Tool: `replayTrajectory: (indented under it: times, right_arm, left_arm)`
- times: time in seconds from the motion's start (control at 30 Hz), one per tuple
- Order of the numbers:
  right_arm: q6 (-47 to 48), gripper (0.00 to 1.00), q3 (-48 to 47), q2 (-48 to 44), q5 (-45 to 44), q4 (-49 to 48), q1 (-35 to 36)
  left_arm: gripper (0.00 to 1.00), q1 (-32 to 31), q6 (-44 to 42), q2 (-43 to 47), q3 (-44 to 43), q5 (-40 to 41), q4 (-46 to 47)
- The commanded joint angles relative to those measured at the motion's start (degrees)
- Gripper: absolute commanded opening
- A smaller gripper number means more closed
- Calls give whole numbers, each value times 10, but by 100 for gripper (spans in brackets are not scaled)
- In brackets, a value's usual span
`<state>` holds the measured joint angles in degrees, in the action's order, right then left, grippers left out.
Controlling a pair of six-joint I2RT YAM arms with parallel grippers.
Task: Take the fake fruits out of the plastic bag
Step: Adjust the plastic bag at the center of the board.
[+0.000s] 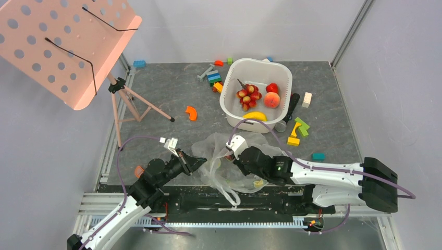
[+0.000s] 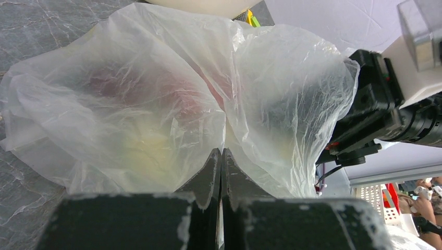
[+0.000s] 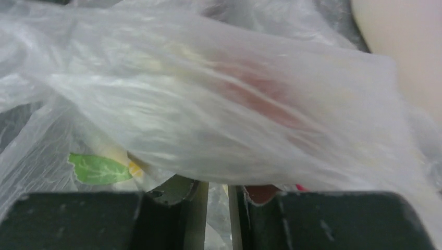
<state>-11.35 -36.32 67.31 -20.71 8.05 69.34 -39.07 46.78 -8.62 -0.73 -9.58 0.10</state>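
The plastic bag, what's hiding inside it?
Through the cloudy film of the plastic bag show a red shape, a pale yellow shape and a green leaf. The crinkly film blurs them, so which fruits they are, and anything underneath, cannot be seen.

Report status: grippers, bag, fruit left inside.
Left gripper shut on plastic bag edge. Right gripper in bag folds, grip unclear. Reddish and yellow fruits inside bag; four in basin.

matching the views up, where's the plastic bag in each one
top external: plastic bag low centre.
left wrist: fills most of the frame.
right wrist: covers nearly everything.
shared landmark: white basin, likely the pale shape at the top of both wrist views.
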Motion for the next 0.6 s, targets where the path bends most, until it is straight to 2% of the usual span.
replayTrajectory:
  times: [0.0,0.23,0.43,0.57]
  right_arm:
    - [35,22,0,11,79,-49,-1]
    - [8,17,33,11,171,-177,33]
    - [-34,13,46,32,120,-231,126]
    - [-52,12,32,73,88,-263,176]
  left_arm:
    - [2,2,26,8,55,-18,14]
    - [2,2,38,13,54,-22,11]
    - [7,2,46,-4,46,2,16]
    - [9,2,29,-53,33,8,53]
